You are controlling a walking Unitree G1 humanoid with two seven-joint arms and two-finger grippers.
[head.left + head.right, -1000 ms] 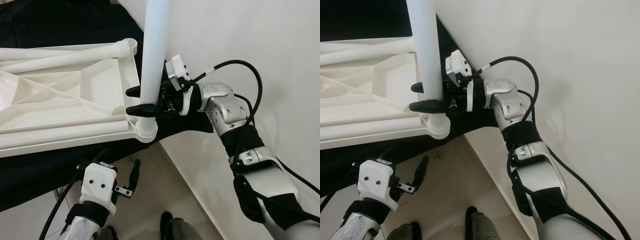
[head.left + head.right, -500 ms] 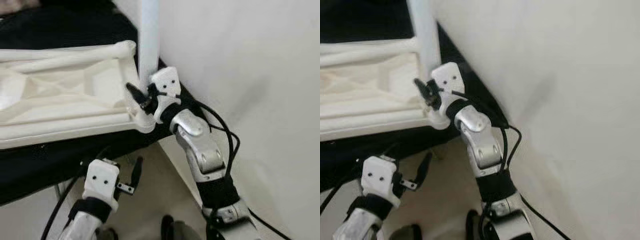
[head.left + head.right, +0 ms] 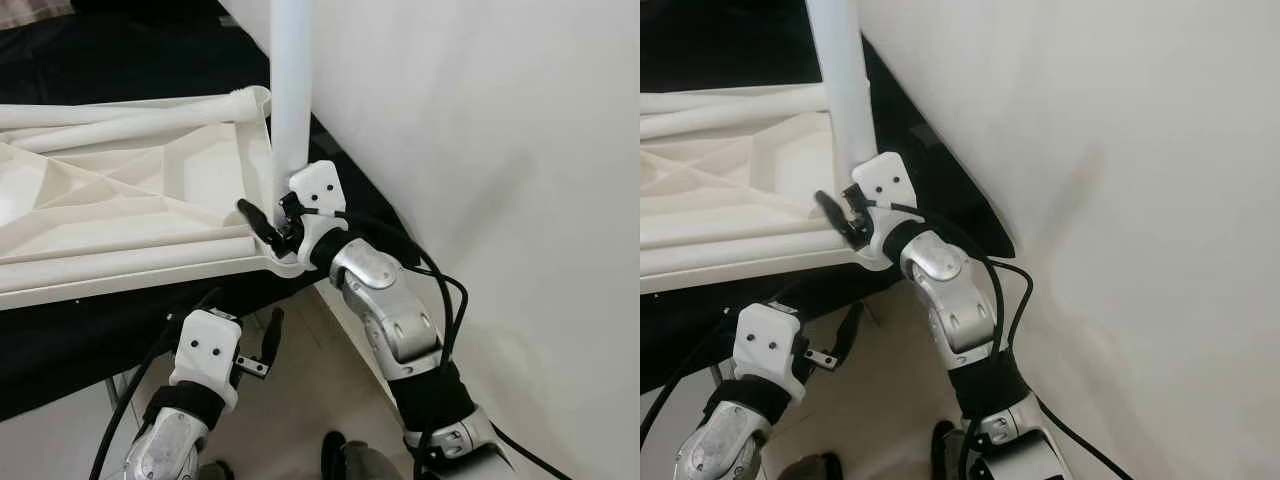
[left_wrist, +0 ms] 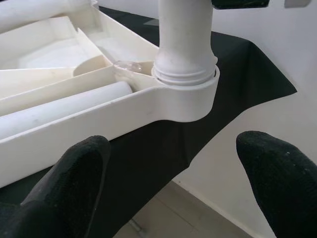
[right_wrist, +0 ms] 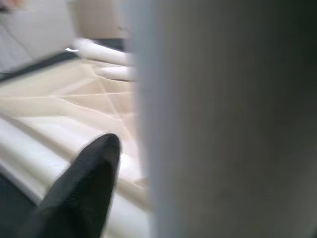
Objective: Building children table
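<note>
The white plastic table top lies upside down on a black-draped surface. A white table leg stands upright in its near corner socket. My right gripper is open at the leg just above the socket; one black finger shows beside the leg, which is close and blurred in the right wrist view. My left gripper hangs open below the table's edge, apart from the socket, with nothing between its fingers. Three more white legs lie flat in the table top.
A white wall rises close on the right, right behind the standing leg. The black cloth hangs over the surface's front edge. Pale tiled floor lies below, with my feet at the bottom.
My right wrist has turned around the leg and slid down to the socket; its forearm swung from the right side to underneath. The left gripper stays open below.
</note>
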